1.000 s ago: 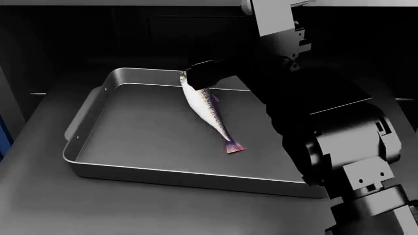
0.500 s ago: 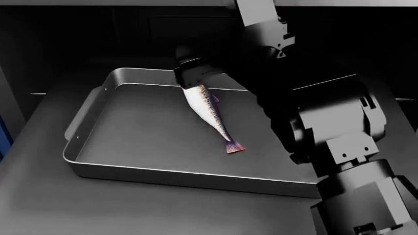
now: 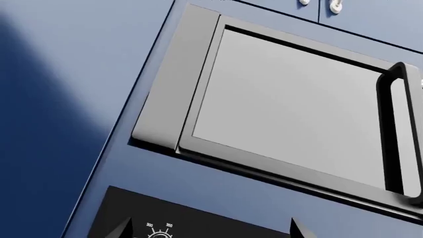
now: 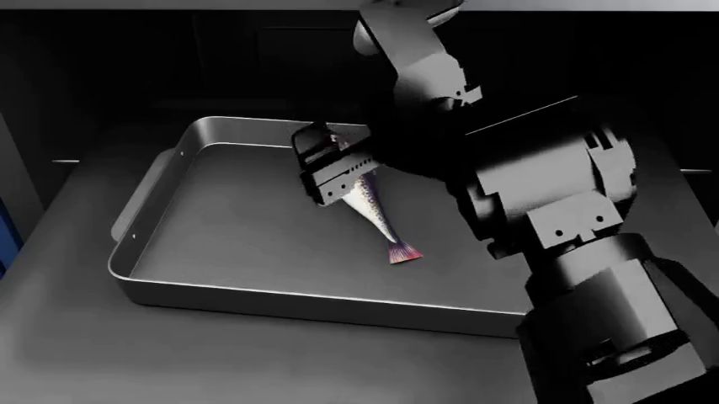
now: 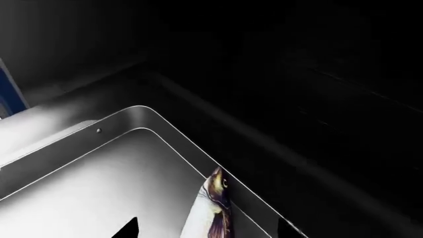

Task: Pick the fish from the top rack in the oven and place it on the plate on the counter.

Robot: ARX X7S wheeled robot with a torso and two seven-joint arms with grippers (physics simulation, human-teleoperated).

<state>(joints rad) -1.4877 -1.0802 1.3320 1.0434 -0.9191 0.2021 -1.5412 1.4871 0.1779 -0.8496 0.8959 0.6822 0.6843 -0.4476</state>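
The fish [image 4: 378, 221] lies slantwise in a shiny metal tray [image 4: 147, 188] that stands on the dark grey top rack [image 4: 67, 337] inside the black oven. Its pinkish tail points toward me. My right gripper [image 4: 327, 172] is open and hangs just over the fish's head end, covering it in the head view. In the right wrist view the fish [image 5: 213, 208] lies between my gripper's [image 5: 208, 232] spread fingertips, next to the tray's rim. My left gripper [image 3: 210, 232] is open and empty. The plate and the counter are out of view.
The tray's raised rim [image 5: 142, 110] and the dark oven walls stand close around the right arm. The left wrist view shows a grey appliance door with a black handle [image 3: 391, 134], navy cabinet fronts [image 3: 59, 74] and a black dial panel [image 3: 165, 225].
My right gripper has come down and toward me, from beyond the fish's head to right over it. The arm has swung left. The fish has not moved.
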